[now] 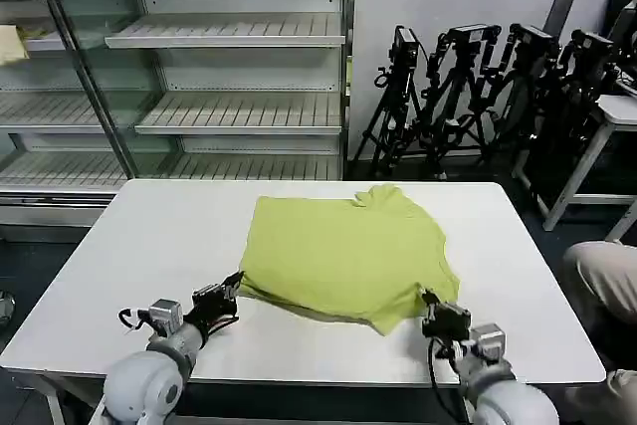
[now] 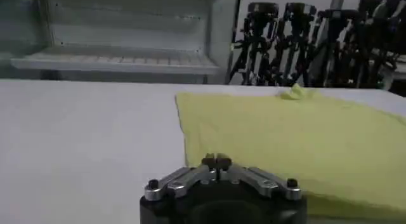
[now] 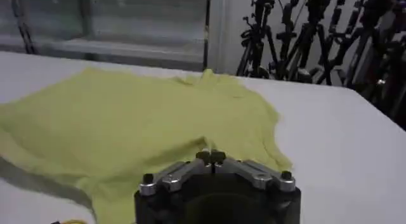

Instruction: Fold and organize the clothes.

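**Lime-green shirt lies part-folded between two closed grippers**

Lime-green fabric fills the middle of the white table [image 1: 149, 236]. Nearest the robot, the left gripper [image 1: 231, 288] sits at about 7 o'clock from the T-shirt [image 1: 343, 256], its fingers [image 2: 216, 160] pressed together on the shirt's near left corner, holding it up. The right gripper [image 1: 429, 300] sits at about 5 o'clock, fingers [image 3: 210, 157] likewise closed, touching or just over the shirt's near right corner; whether cloth is pinched there I cannot tell. The shirt lies with a doubled near edge held up off the table and a small bunched ridge at its 12 o'clock side. Beyond the table stand bare shelves [image 1: 239, 111] at 11 o'clock and black tripods [image 1: 468, 97] at 1 o'clock.
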